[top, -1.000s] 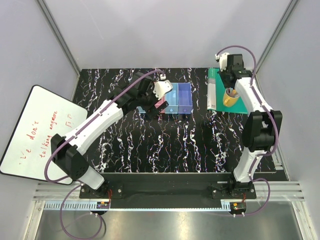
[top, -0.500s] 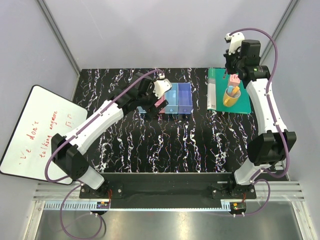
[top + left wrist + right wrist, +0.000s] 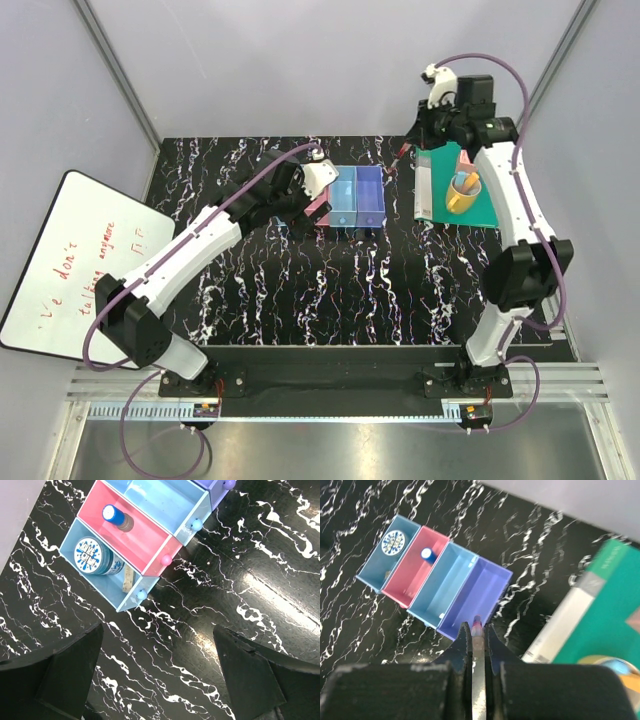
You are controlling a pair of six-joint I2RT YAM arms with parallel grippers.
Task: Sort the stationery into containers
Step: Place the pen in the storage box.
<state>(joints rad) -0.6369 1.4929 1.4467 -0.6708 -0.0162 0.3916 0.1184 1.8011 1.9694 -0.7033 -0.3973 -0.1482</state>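
1. Worktop: glossy black with white veining. Four translucent rectangular bins stand in a touching row, each with a small ball knob on its end: light blue bin, pink bin, blue bin, purple bin.
2. Round blue-and-white tub and small pale clip lie in the light blue bin. Pale cylinder, blue-capped, is in the pink bin.
3. Open worktop on the knob side of the row. Green book carrying yellow mug sits apart to the right.
4. Left fingers are spread wide with nothing between them, above the worktop just off the knob ends.
5. Right arm is extended toward the far edge. Right fingers are pinched narrow on a thin pale stick with a reddish tip. In the wrist view the tip lines up over the purple bin.
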